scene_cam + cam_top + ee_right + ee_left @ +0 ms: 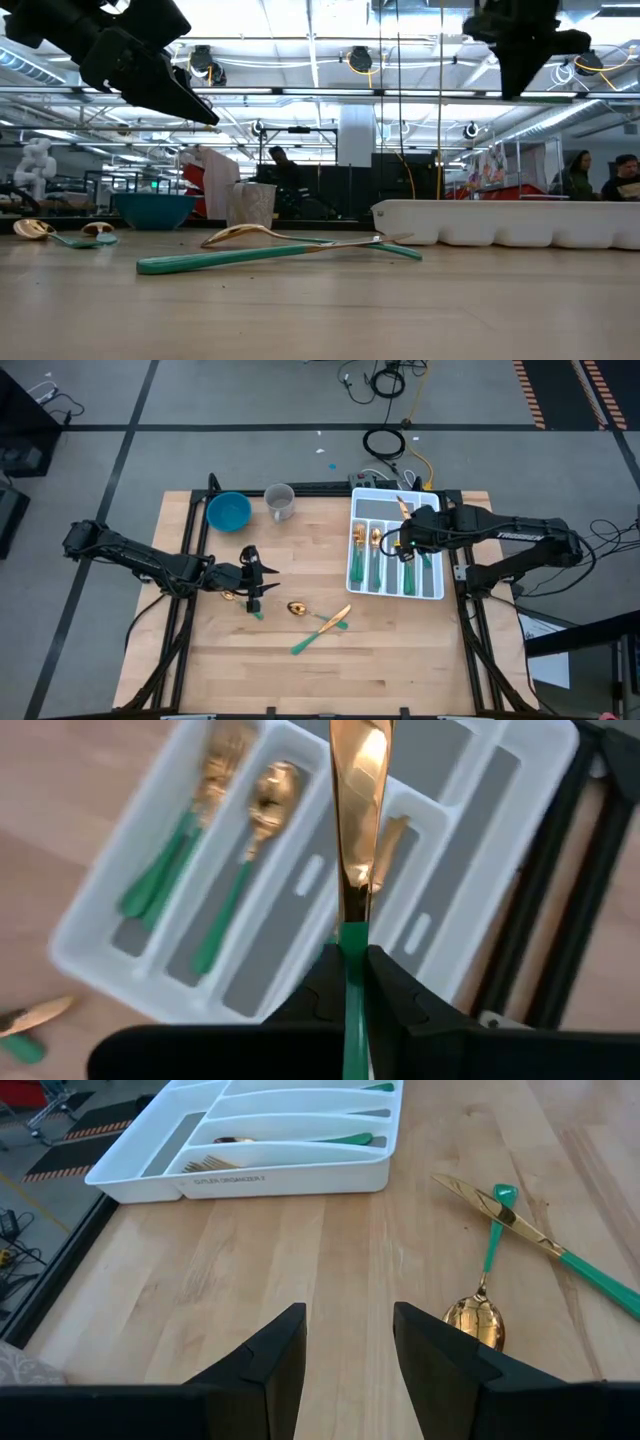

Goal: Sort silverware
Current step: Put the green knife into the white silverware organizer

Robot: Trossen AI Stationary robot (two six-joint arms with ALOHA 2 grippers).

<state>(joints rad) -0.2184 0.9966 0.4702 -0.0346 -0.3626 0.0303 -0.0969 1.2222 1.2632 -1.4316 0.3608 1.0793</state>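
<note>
Right gripper (352, 982) is hovering over the white tray (437, 582) at about 3 o'clock on the table (380, 660), jaws pressed together on the green handle of a gold-bladed knife (358, 810). In the right wrist view the blade is pointing straight out past the fingers along the gripper's axis; the handle end is cut off by the picture's edge. In the high view this knife's blade is easy to make out against the tray.

In the tray, a fork (190, 830) and a spoon (252, 850) are lying in neighbouring compartments, long axes parallel to the dividers. A third gold piece is showing behind the held blade, mostly hidden; its type cannot be told.

Left gripper (348, 1370) is hanging at about 9 o'clock over the table, jaws spread, holding nothing.

On the table near centre, toward 6 o'clock, a loose knife (322, 631) and a loose spoon (305, 610) are lying crossed, touching. In the high view the knife's gold blade is pointing toward 2 o'clock, its handle toward 8 o'clock. The spoon's bowl is sitting toward 9 o'clock.

More silverware (60, 233) is lying under the left gripper, partly hidden in the high view.

Blue bowl (229, 511) and cup (280, 502) are standing at about 11 o'clock.
</note>
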